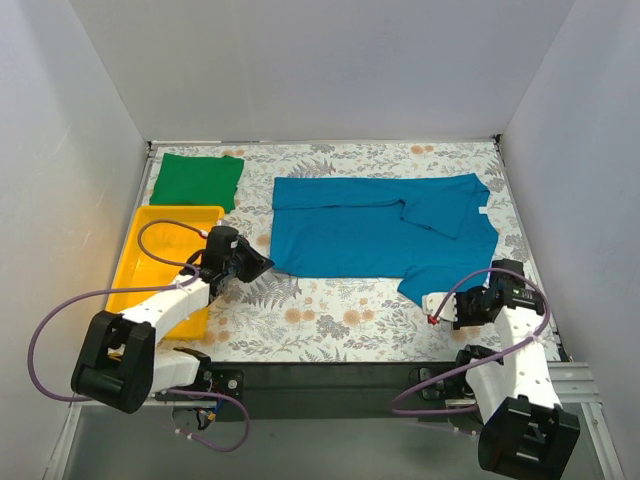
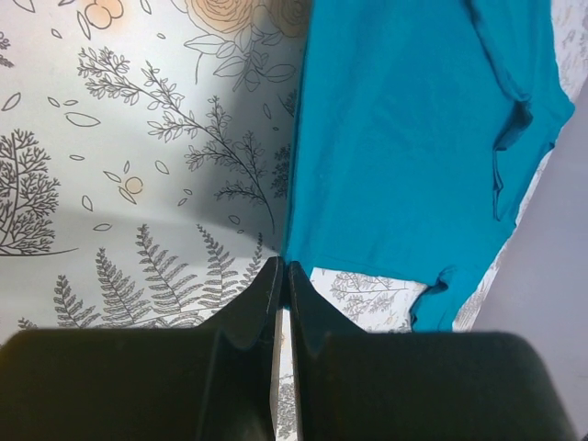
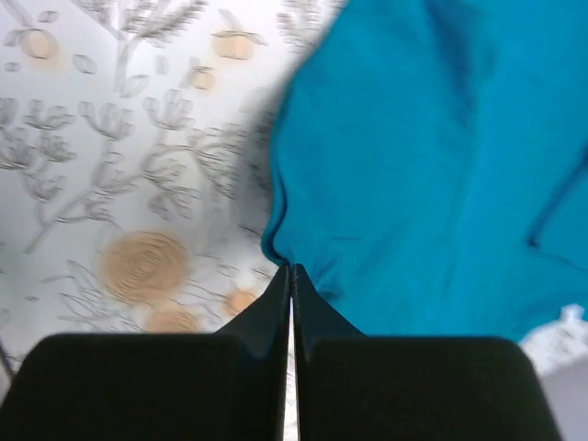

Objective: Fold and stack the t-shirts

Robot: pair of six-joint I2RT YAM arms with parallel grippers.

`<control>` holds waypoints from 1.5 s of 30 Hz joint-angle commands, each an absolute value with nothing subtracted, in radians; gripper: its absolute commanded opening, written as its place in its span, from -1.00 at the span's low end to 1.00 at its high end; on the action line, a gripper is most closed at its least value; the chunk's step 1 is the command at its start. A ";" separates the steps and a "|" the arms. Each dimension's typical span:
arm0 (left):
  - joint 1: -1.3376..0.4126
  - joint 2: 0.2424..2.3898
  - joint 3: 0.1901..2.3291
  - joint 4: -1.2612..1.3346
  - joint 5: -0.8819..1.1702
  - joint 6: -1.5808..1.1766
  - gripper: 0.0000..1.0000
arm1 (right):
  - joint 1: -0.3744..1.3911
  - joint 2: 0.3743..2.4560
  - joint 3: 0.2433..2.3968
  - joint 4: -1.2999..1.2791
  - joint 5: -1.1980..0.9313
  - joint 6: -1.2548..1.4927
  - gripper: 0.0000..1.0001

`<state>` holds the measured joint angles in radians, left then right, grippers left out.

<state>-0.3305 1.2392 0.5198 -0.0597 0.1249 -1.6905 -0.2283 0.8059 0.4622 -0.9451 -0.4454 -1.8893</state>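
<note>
A teal-blue t-shirt (image 1: 370, 230) lies spread across the middle of the table, with one sleeve folded in over its body. A bright green t-shirt (image 1: 197, 180) sits folded at the back left. My left gripper (image 1: 266, 263) is at the teal shirt's near left corner. In the left wrist view its jaws (image 2: 283, 268) are shut, and the corner of the teal cloth (image 2: 404, 138) runs right into the tips. My right gripper (image 1: 432, 303) is at the shirt's near right part. In the right wrist view it (image 3: 291, 268) is shut on the puckered edge of the teal fabric (image 3: 423, 156).
A yellow plastic tray (image 1: 128, 250) stands at the left, beside my left arm, with the purple cable looping over it. The tabletop has a floral-print cover (image 1: 330, 310). White walls close in the left, back and right sides.
</note>
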 commanded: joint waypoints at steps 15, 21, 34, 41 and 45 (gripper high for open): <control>-0.334 1.236 0.494 -0.089 0.127 -1.733 -1.00 | -0.233 0.676 0.698 -0.766 -0.494 -1.306 -0.97; -0.334 1.247 0.482 -0.103 0.091 -1.740 -1.00 | -0.247 0.698 0.723 -0.591 -0.419 -1.169 -0.97; -0.334 1.290 0.517 -0.106 0.071 -1.744 -1.00 | -0.265 0.742 0.684 -0.348 -0.318 -1.002 -0.97; -0.334 1.285 0.541 -0.120 0.057 -1.749 -1.00 | -0.267 0.779 0.684 -0.295 -0.313 -0.976 -0.97; -0.334 1.272 0.558 -0.132 0.034 -1.758 -1.00 | -0.267 0.805 0.686 -0.269 -0.307 -0.969 -0.97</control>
